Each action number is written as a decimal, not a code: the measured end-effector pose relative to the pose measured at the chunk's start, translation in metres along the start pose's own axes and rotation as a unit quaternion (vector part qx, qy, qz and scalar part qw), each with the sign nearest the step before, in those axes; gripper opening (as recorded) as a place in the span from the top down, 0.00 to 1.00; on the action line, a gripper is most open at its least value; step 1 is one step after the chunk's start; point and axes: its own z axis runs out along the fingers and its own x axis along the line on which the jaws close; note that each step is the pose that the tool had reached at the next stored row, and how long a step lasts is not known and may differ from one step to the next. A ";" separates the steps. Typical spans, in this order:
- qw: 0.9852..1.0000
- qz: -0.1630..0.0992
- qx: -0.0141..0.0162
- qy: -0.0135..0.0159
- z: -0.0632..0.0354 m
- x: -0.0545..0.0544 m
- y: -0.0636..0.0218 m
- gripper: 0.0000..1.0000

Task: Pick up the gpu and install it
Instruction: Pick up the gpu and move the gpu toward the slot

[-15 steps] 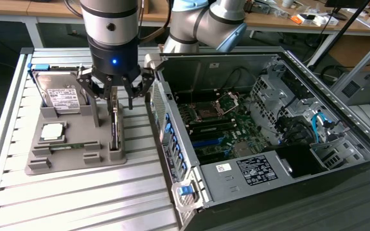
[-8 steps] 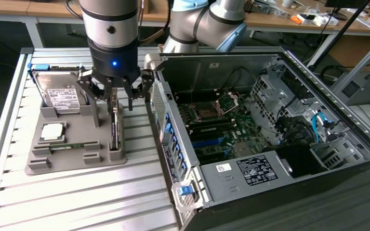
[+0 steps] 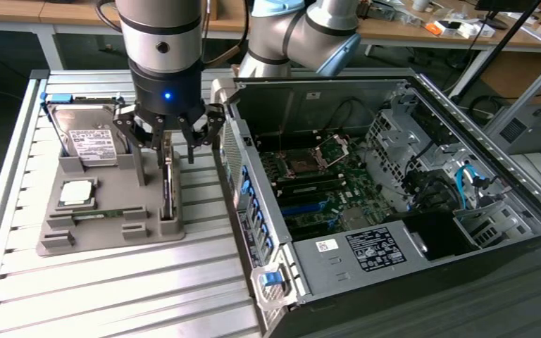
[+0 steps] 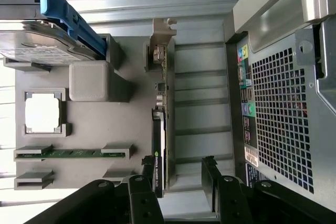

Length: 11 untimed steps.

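Note:
The gpu (image 3: 167,189) stands on edge in a slot of the grey holder tray (image 3: 101,239), at the side nearest the computer case. Seen from above in the wrist view, the gpu (image 4: 159,129) is a thin dark card with a silver end bracket (image 4: 159,45). My gripper (image 3: 175,149) hangs straight above the card, open, its fingers spread to either side of the top edge and apart from it. In the wrist view the gripper (image 4: 178,174) has one finger (image 4: 144,184) over the card's end and the other beside it over the table.
The tray also carries a hard drive (image 3: 87,139) with a blue bracket, a square CPU (image 3: 76,191) and a memory stick (image 3: 101,213). The open computer case (image 3: 496,190) lies close on the exterior view's right, motherboard (image 3: 327,190) exposed. Its rear panel (image 4: 283,114) borders the tray.

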 end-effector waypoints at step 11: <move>1.000 0.000 0.000 0.000 0.0041 0.000 -0.0003 0.52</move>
